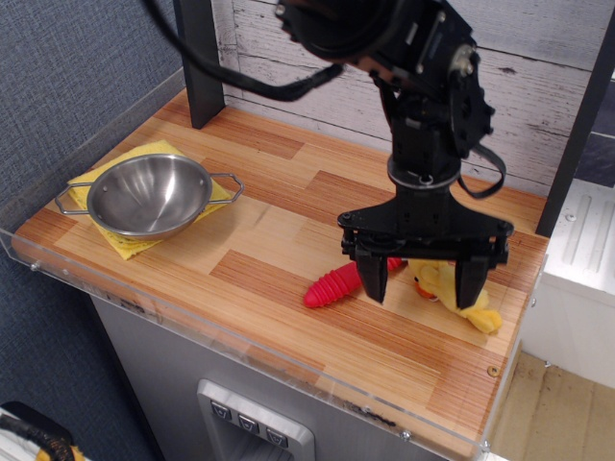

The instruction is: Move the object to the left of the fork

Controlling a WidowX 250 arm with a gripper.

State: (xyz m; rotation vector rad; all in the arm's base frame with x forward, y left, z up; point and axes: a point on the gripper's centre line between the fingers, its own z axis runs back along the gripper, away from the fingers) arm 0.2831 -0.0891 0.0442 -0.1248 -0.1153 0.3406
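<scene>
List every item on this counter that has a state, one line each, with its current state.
Pincer: open, fingers pointing down, straddling the duck's head, holding nothing.
Plush duck: lying on the counter, not gripped, partly hidden by the pincer.
Fork: lying flat, red handle showing, its head hidden behind the pincer.
Metal bowl: upright, empty, sitting on the yellow cloth.
Yellow cloth: spread flat under the bowl.

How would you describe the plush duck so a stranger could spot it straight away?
Find the wooden counter, then its right end, under the open black gripper. The plush duck lies just right of the red-handled fork. It is soft and yellow like the cloth, which lies far left.
</scene>
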